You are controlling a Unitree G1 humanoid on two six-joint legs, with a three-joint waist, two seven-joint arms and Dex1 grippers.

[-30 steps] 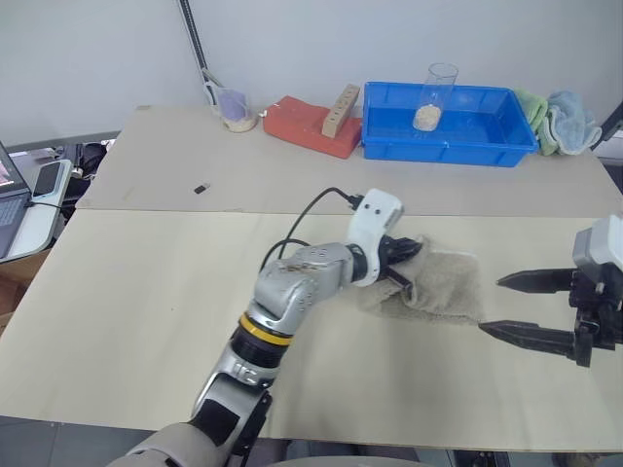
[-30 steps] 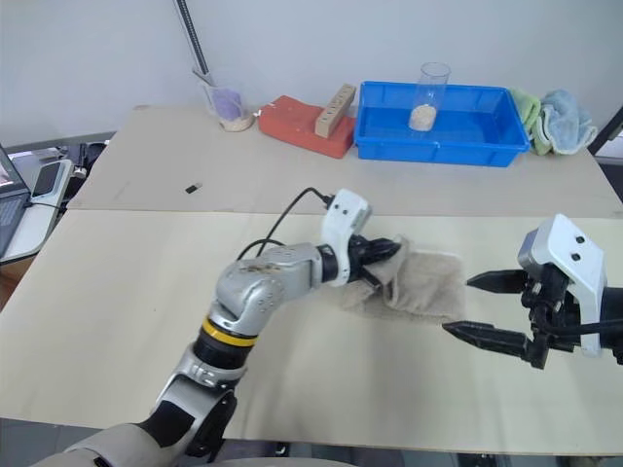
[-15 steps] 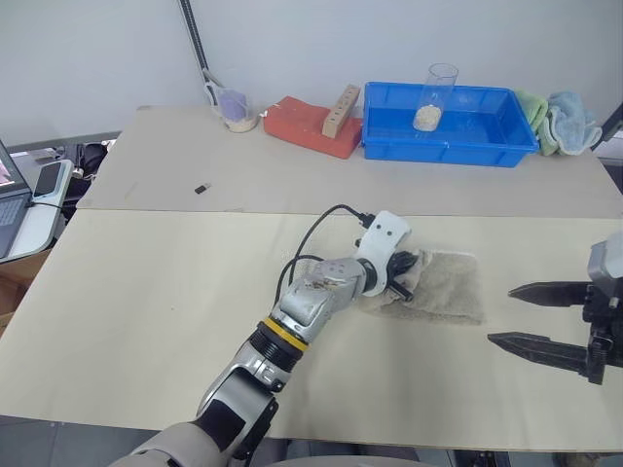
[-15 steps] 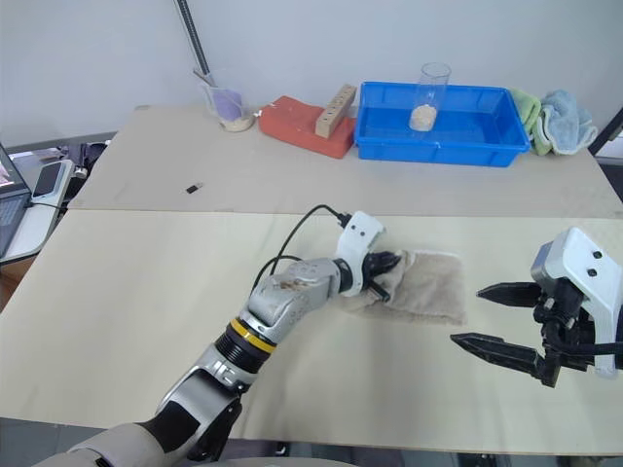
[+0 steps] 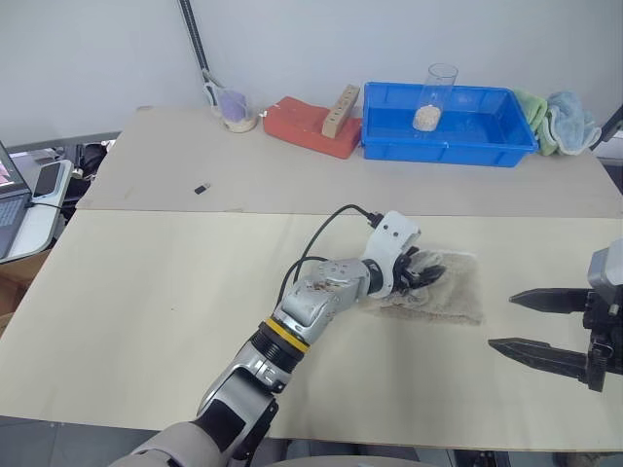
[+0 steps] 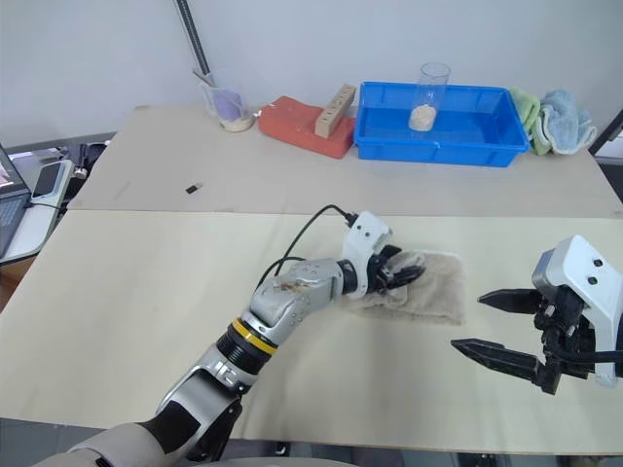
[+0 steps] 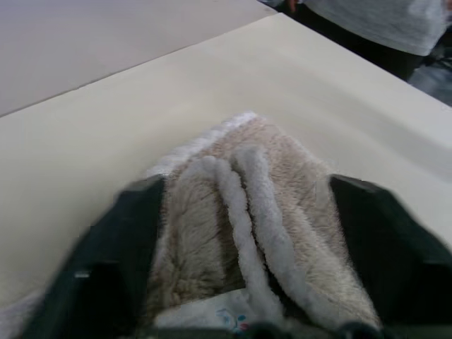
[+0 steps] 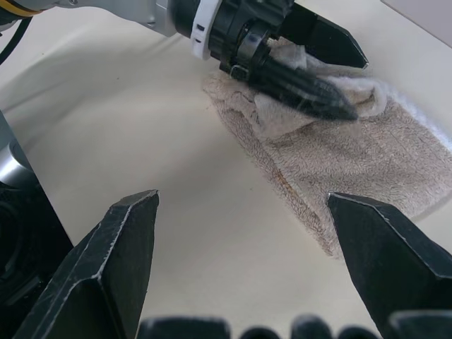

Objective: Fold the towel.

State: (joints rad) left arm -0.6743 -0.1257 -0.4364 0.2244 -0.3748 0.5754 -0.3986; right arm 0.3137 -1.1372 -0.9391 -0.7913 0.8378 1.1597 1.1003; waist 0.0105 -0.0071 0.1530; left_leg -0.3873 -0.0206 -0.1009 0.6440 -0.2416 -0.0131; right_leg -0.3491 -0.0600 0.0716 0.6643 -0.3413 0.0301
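Left wrist view, left end effector [image 7: 244,282] spread wide astride towel [image 7: 275,212] fold, right end effector [image 5: 531,324] wide, apart.

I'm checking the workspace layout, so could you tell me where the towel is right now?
The towel lies on the near table, right of centre in the head views, with the open left gripper over its bunched left edge.

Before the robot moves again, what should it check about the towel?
1. Towel flat on the table: not ok, one edge is bunched up.
2. Left gripper open: ok, fingers apart around the bunched edge.
3. Left gripper clear of the cloth: not ok.
4. Right gripper open and empty: ok.
5. Right gripper apart from the towel: ok.
6. Fold finished: cannot tell.
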